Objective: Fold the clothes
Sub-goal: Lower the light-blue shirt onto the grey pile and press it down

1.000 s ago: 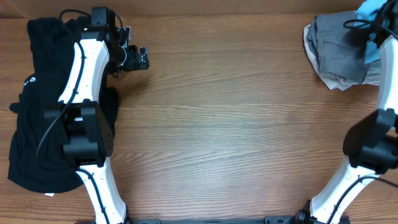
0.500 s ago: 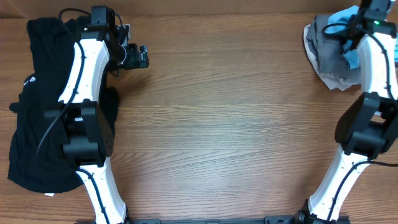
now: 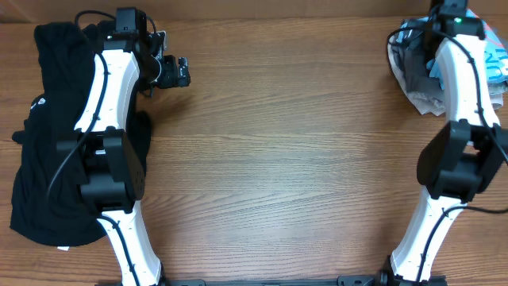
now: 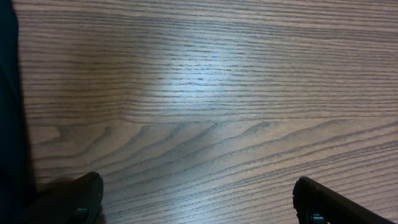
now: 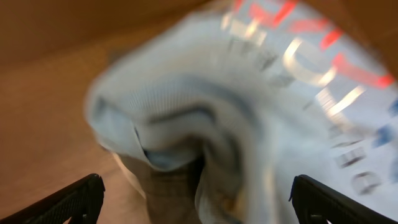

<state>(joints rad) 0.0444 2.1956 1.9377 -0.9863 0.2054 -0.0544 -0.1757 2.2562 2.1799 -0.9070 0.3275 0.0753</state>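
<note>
Right gripper (image 5: 199, 202) just went from clamped to wide open. Its fingers now sit at both edges of the wrist view with nothing pinched between them. In the same second the right arm (image 3: 452, 79) swung in from the right edge of the table (image 3: 302, 159) to the far right corner, over the pile there.

The light blue T-shirt (image 3: 496, 59) was bunched high in that corner. Now it lies just right of the arm, touching the grey garment (image 3: 414, 75). Reads as a let-go, or the start of a re-grasp; can't tell which. Either way there's no fold yet, and the shirt isn't spread on the open wood mid-table.

Shirt look: crumpled heap, soft rolls lapping over each other. The print is white and reddish, too blurred in the wrist view to read. Some greyish fabric shows under its edge.

Left gripper (image 4: 199, 199) hasn't moved. It's wide open, hovering over bare wood at far left, holding nothing. Black garment (image 3: 40, 119) is heaped along the left edge, partly under the left arm (image 3: 107, 87), unfolded.
</note>
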